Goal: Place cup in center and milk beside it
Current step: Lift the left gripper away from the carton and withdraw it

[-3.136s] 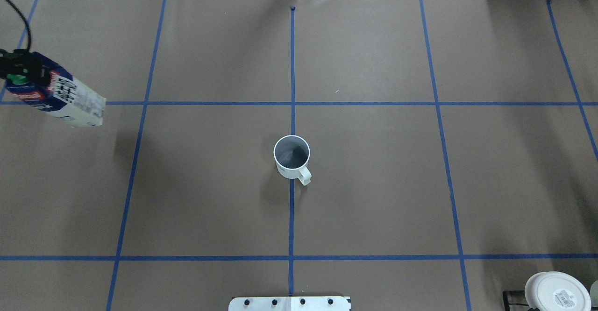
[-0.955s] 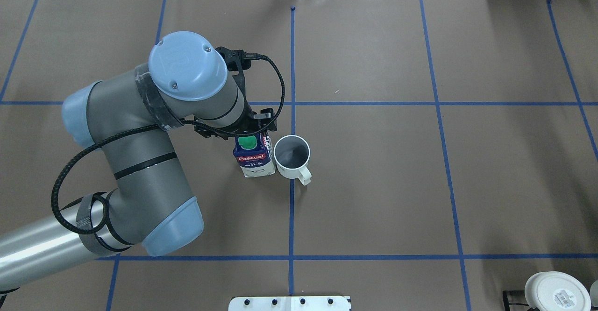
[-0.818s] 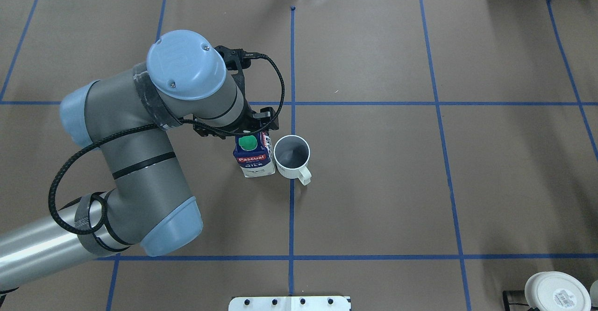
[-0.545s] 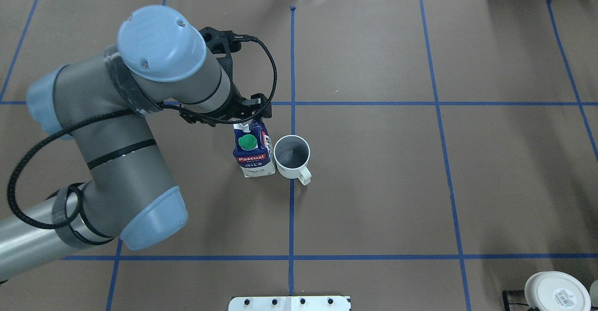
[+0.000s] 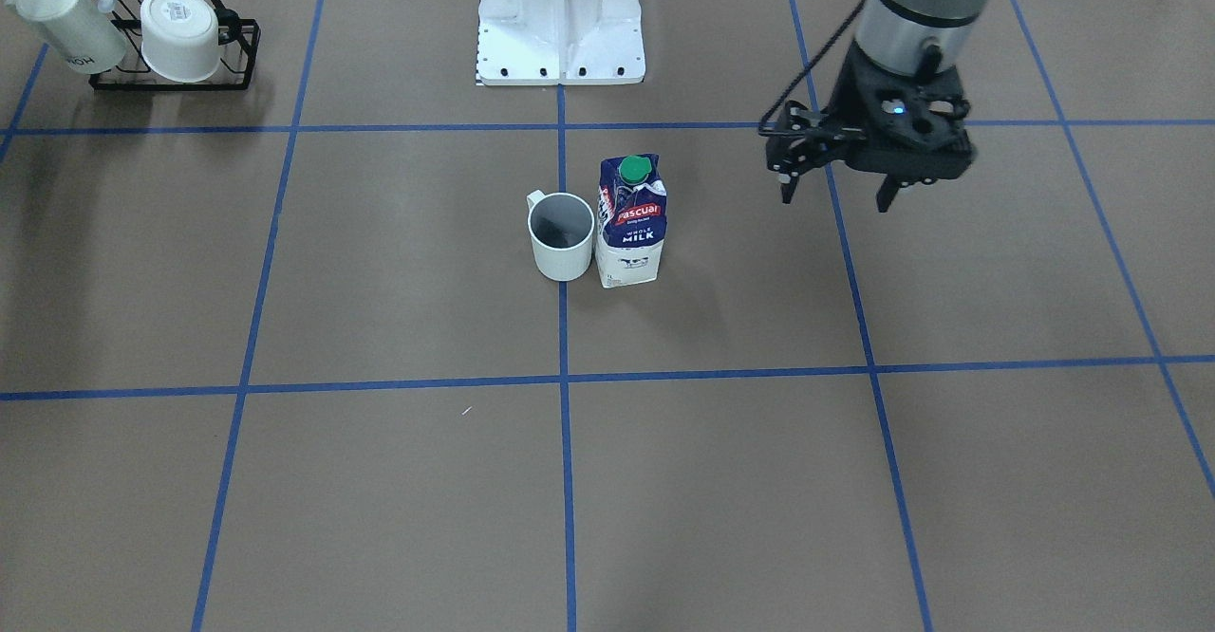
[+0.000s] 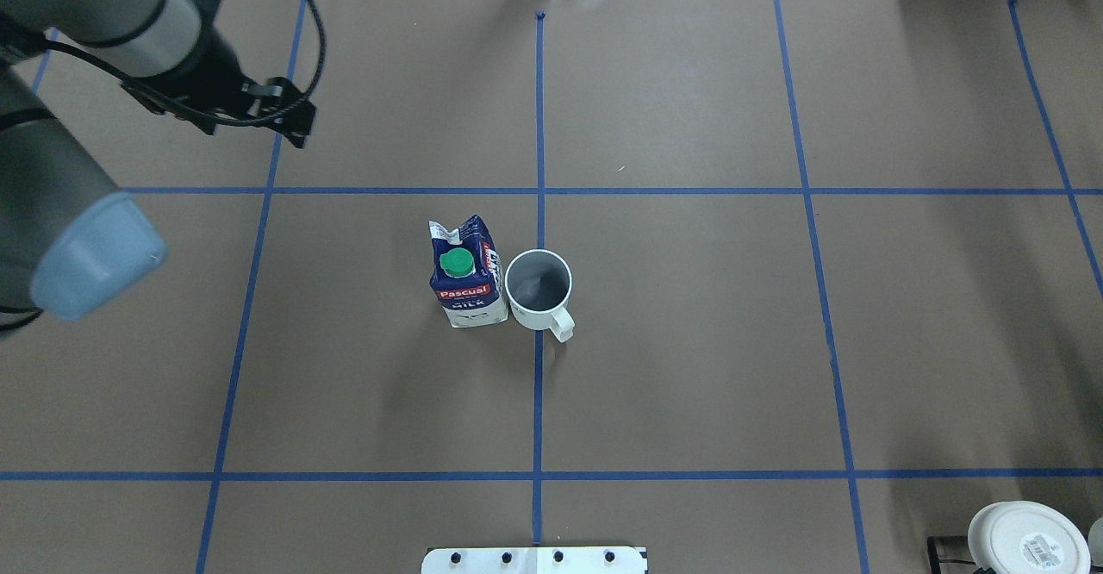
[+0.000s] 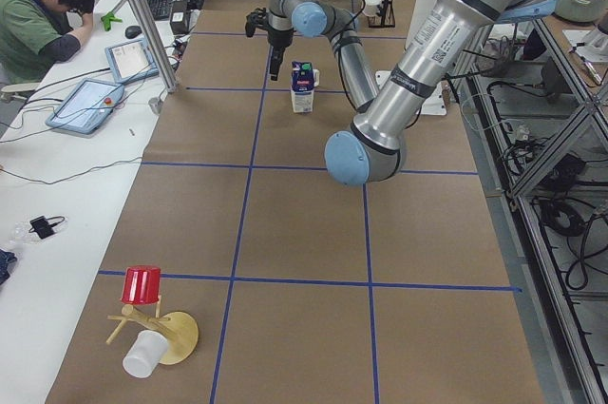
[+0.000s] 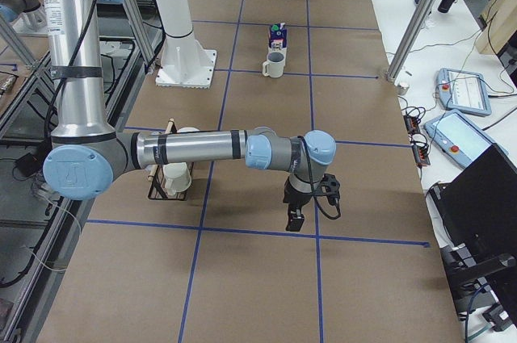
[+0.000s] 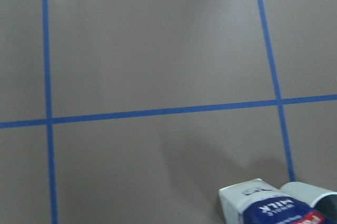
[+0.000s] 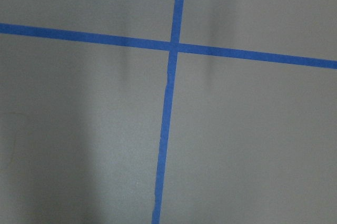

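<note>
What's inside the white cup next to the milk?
The cup looks empty: from overhead only its grey bottom and a shadow show. From the front, its near wall hides part of the bottom.

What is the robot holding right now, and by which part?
The left gripper holds nothing: its jaws stand open and empty, away from the milk and cup. The right gripper is open and empty too.

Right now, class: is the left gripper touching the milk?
Apart. The front-facing view shows bare paper between the open left gripper and the milk.
</note>
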### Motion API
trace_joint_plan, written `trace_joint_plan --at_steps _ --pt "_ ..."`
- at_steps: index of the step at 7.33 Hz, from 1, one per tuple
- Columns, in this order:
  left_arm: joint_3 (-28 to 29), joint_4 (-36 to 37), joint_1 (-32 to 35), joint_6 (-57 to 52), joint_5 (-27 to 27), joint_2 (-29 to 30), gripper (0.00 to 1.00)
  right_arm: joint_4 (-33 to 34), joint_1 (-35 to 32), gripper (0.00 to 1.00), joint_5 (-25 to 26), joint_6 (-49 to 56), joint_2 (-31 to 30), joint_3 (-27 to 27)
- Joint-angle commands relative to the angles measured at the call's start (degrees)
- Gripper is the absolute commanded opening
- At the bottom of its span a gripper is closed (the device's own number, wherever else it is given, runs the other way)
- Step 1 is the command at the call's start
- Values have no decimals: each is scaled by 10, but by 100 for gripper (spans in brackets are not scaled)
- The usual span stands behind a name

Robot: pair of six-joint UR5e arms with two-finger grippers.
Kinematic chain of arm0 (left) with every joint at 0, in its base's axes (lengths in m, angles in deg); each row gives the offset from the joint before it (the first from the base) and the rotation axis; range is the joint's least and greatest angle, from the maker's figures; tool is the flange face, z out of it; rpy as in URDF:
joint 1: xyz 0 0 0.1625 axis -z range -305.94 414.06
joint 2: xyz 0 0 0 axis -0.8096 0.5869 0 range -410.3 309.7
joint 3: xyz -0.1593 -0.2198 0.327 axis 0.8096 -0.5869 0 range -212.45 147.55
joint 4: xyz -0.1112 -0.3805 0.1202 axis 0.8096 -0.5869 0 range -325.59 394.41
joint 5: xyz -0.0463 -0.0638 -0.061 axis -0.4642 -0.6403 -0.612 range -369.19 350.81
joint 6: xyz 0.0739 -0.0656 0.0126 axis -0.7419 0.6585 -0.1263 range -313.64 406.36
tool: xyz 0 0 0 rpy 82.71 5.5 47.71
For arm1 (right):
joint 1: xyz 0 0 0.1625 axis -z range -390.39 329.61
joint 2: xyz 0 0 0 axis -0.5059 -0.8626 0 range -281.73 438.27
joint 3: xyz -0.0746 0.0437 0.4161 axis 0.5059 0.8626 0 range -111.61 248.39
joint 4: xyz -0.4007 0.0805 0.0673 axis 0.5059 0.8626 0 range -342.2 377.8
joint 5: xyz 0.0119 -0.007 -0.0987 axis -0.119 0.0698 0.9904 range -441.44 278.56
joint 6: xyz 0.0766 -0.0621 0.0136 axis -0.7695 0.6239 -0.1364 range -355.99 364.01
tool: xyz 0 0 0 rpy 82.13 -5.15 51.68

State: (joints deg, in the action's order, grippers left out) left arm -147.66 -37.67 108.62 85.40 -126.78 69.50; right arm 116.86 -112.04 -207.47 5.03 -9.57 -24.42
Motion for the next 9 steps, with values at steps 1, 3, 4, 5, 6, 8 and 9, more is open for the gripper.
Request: trace_joint_plan --at_steps 1,3,4,5,6,8,9 --pt "3 -1 87 -158 -8 -87 99 0 0 100 -1 3 1 -1" --pt "42 -4 174 -307 -72 -133 99 -2 -4 100 -2 7 5 -4" --pt "80 -5 233 -413 -119 -154 99 -15 -10 100 -3 18 3 -4" --pt "126 -11 280 -486 -147 -170 99 -17 -23 100 -15 30 1 -3" --pt "165 -53 306 -501 -149 -204 99 -18 -34 100 -37 33 -2 -2" --pt "251 -217 322 -501 -153 -265 99 -18 -54 100 -43 34 -16 -4" --pt "303 -255 321 -501 -153 -271 99 -24 -60 100 -41 34 -29 -6"
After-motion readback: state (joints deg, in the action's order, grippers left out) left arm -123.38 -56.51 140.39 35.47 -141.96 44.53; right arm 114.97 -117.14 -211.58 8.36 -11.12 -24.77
